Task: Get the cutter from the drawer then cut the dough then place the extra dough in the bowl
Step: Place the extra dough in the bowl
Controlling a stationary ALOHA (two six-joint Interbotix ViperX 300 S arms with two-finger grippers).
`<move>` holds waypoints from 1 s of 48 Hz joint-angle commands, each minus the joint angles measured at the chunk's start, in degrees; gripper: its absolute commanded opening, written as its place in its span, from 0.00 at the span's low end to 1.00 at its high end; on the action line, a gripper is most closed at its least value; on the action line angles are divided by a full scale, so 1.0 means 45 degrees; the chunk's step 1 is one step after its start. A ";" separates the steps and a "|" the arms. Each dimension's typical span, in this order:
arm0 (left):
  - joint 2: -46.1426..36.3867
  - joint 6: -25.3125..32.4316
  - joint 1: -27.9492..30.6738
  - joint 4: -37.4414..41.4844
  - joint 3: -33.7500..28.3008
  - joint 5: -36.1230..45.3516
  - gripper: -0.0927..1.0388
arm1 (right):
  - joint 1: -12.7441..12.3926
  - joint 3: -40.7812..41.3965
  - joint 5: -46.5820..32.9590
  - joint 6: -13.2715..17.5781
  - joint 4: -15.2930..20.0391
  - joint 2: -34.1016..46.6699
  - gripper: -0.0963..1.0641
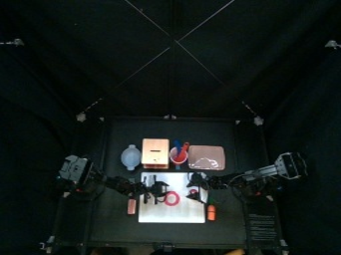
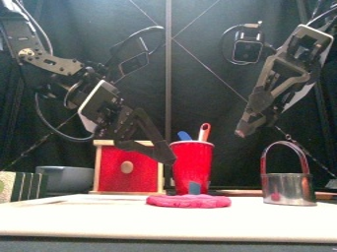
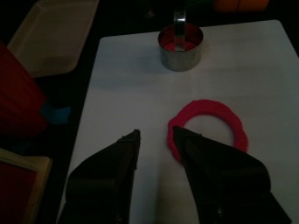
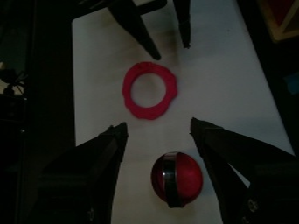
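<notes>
Cutter is upright at the right of the white board. Red shows inside it, likely the cut disc. My right pincer hangs above it, spread and empty, clear of the handle by the front view.

Just left of the cutter, mid-board, is the dough ring. It lies flat and roughly round, so it has no real long axis. This is the leftover to move. My left pincer is spread and empty, with the ring just beside one jaw tip. The ring lies between my two pincers, and I judge the left the closer.

Further back are the red cup with knives, the wooden box and the pink tray. The bowl is at the back left of the desk, well apart from the ring, on my left arm's side. The carry runs back and left, so I'd guess the left arm suits. The ring is thin and may sag or tear when pinched.

Hard to tell:
- The front view shows the ring edge-on, with its hole hidden.
- The bowl is partly cut off behind the box.
- I can't tell whether the drawer is open or shut.
- The height of either pincer over the board is unclear.
</notes>
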 commanded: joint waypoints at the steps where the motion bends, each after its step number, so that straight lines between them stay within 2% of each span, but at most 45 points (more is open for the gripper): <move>1: 0.0000 0.0059 0.0117 0.0254 -0.0703 0.0820 0.83 | 0.0020 -0.0156 -0.0195 -0.0039 0.0039 0.0039 0.88; 11: 0.0586 -0.0020 0.0449 0.0430 -0.1484 0.2285 0.84 | 0.0039 -0.0195 -0.0215 -0.0039 0.0020 0.0254 0.88; 32: 0.1172 -0.0039 0.1094 0.0430 -0.1992 0.4375 0.83 | 0.0078 -0.0215 -0.0215 -0.0020 0.0039 0.0352 0.87; 40: 0.1328 -0.0059 0.1094 0.0430 -0.2188 0.5488 0.77 | 0.0078 -0.0215 -0.0215 -0.0020 0.0039 0.0352 0.87; 48: 0.1426 -0.0039 0.1094 0.0449 -0.2227 0.5703 0.67 | 0.0078 -0.0234 -0.0215 -0.0020 0.0039 0.0352 0.87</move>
